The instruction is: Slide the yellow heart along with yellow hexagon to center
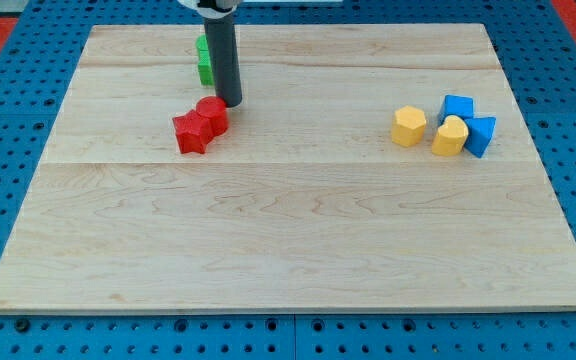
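Wooden board (298,250), two yellow blocks (408,126), two blue (457,107), two red (211,113)

Blue pegboard (28,45) around wooden board (288,230)

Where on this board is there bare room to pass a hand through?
Free: the wide middle between the red blocks and the yellow hexagon, and the whole bottom half. Crowded: yellow heart against the blue blocks; my tip beside the green block.

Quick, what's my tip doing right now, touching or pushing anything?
No claw, so nothing held: my tip sits just above the red blocks, beside the green block, contact unclear, far left of the yellow heart and yellow hexagon.
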Action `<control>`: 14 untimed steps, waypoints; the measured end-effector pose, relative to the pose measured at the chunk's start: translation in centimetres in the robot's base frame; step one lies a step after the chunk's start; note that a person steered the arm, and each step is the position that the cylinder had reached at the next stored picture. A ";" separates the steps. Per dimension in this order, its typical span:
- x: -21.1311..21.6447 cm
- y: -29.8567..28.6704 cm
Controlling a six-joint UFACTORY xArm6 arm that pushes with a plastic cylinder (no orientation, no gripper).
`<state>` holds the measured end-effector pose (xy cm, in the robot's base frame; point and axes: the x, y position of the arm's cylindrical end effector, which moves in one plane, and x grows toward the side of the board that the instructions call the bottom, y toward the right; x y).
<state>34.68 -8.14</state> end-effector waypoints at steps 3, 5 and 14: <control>5.4 -1.2; 13.5 9.1; 7.0 29.1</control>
<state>41.71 20.96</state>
